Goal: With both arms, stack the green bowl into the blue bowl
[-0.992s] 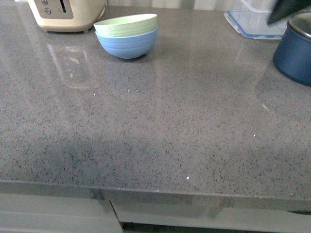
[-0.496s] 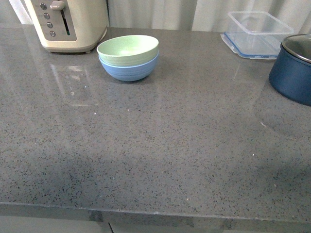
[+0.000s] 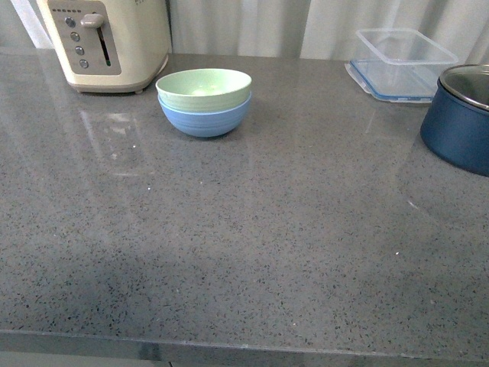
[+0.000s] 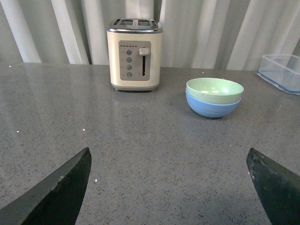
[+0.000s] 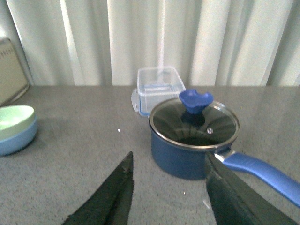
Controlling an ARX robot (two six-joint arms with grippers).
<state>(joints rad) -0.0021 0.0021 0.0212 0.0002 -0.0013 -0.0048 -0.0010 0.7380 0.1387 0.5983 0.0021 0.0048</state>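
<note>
While we are judging from looks alone, the green bowl [image 3: 204, 89] and the blue bowl [image 3: 205, 116] are striking us as light, stiff and matte, probably a plastic or fibre composite, so we are expecting them to resist a squeeze without flexing and to offer decent friction, though a light stack like this could be sliding on the smooth grey counter [image 3: 252, 229] if nudged. If either needed lifting, we are thinking the rim is the place: 1 finger inside, 1 outside, pinching the thin wall, since the rounded lower body with its faint ridges is offering no flat face. The green bowl is sitting nested inside the blue 1, level, only its pale mint upper band showing above the sky-blue rim, so the stacking is looking done to us. In the left wrist view, the left gripper [image 4: 168, 187] is showing both dark fingers spread wide with nothing between them, and the 2 bowls are lying well ahead of it, off toward its right finger, with the cream toaster [image 4: 135, 54] ahead too, nearer its left finger. The right gripper [image 5: 169, 197] is likewise parted and empty, with the navy pot [image 5: 192, 140] just ahead of its tips, the clear container [image 5: 158, 86] beyond that, and the bowls well off to its left side. Neither arm is appearing in the front view.
</note>
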